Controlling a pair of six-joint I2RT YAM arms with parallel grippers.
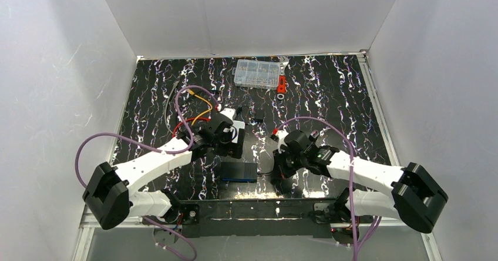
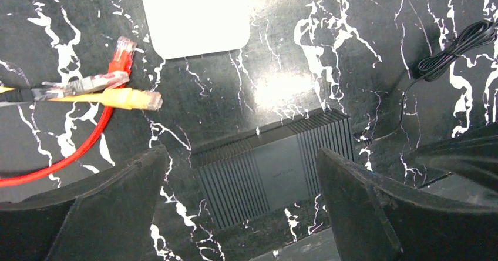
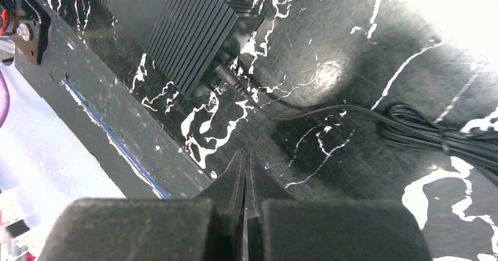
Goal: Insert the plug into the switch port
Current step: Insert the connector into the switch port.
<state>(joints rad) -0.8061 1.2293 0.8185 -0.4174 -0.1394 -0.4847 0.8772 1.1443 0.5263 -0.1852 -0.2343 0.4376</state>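
Just beyond the black switch (image 2: 273, 173) the left gripper (image 2: 239, 158) hovers, jaws spread wide and empty. The plug (image 2: 144, 100) lies free farther beyond the switch to its left, beside a red connector (image 2: 122, 52). Right of the switch, the right gripper (image 3: 245, 161) is closed on nothing, near the switch's power lead (image 3: 329, 114).

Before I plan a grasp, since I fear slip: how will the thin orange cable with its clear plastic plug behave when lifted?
The thin orange cable with its clear plastic plug probably droops, being slender. The plug looks small and glossy, so likely light and slippery. It lies crossed with the red cable, which may drag along.
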